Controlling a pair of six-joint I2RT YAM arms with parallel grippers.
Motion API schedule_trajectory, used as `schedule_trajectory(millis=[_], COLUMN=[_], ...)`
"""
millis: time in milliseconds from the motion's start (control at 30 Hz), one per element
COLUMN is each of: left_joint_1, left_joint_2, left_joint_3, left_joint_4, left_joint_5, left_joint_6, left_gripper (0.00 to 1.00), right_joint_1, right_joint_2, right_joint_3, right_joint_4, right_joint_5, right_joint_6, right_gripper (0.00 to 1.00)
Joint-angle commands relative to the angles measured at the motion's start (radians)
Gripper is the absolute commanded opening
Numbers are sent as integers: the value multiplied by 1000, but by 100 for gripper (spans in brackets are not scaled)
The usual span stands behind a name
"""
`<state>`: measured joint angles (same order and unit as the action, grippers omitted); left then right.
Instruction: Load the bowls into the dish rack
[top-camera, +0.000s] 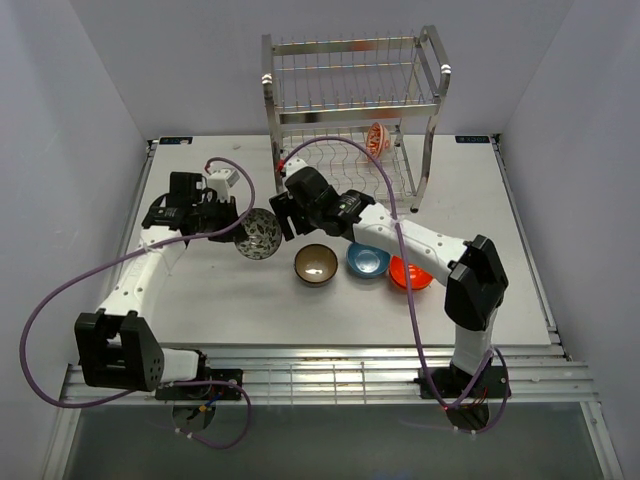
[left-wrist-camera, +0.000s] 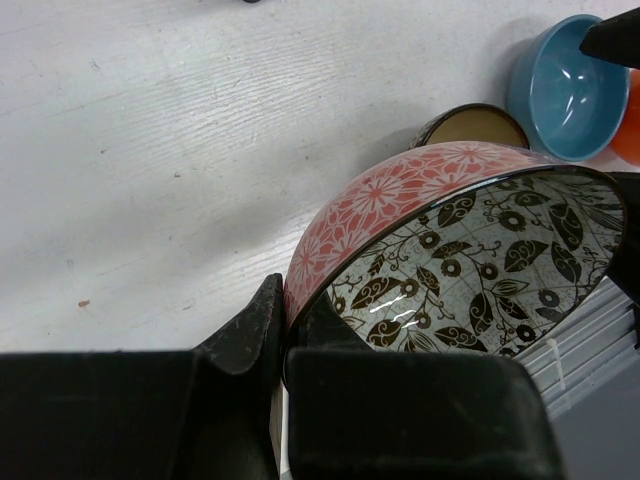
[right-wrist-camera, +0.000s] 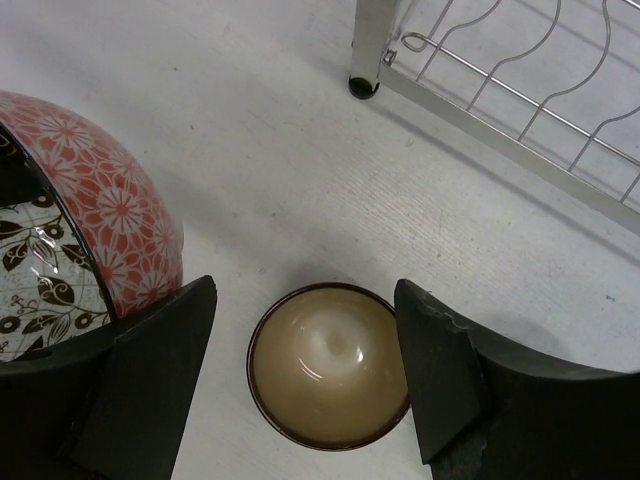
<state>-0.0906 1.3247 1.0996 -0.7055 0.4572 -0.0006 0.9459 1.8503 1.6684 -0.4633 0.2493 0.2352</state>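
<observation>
Silver dish rack (top-camera: 352, 95) stands beyond both hands, one red bowl (top-camera: 377, 138) inside. Patterned bowl (top-camera: 259, 234) hangs pinched by its rim in the left hand (top-camera: 238, 228); right hand (top-camera: 284, 218), jaws spread and empty, sits beside it. Handover looks next, needing a rim grip.

Both arms are bent inward.
The left gripper (top-camera: 231, 223) is pinched on a patterned bowl (top-camera: 259, 234); the right gripper (right-wrist-camera: 305, 292) is spread wide.
</observation>
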Motion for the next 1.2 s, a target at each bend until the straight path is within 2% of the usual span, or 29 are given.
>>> schedule_trajectory(millis=[0,133,233,300,433,533,700,900,967,1067,1167], left_joint_1=[-23,-23,-23,-23,-38,-73,-119,-132,-133,-136,-139], left_joint_2=[-70,-91,-91,-93,-122,-101,-73,-59,-61,-55,-53], left_joint_3=[-13,-50,-53,-53,-64,-53,-35,-21,-23,-20,-21], left_joint_4=[55,75,77,81,126,127,133,143,152,158,158], left_joint_5=[-24,-87,-88,-81,-54,-103,-167,-126,-108,-94,-77], left_joint_6=[-29,-30,-41,-50,-73,-96,-140,-156,-164,-165,-167], left_gripper=[0,0,0,0,0,0,0,0,0,0,0], right_joint_1=[24,7,-19,-42,-68,-59,-50,-22,-18,-6,2], right_joint_2=[-22,-85,-131,-174,-221,-200,-140,-96,-76,-59,-60], right_joint_3=[31,-27,-64,-93,-168,-153,-110,-117,-124,-122,-131], right_joint_4=[34,35,34,40,145,150,133,138,149,160,172], right_joint_5=[8,19,-51,-151,-291,-285,-191,-81,-64,-32,-16], right_joint_6=[46,20,10,47,104,144,185,178,168,147,136], right_gripper=[78,78,79,80,81,81,80,76,74,60,51])
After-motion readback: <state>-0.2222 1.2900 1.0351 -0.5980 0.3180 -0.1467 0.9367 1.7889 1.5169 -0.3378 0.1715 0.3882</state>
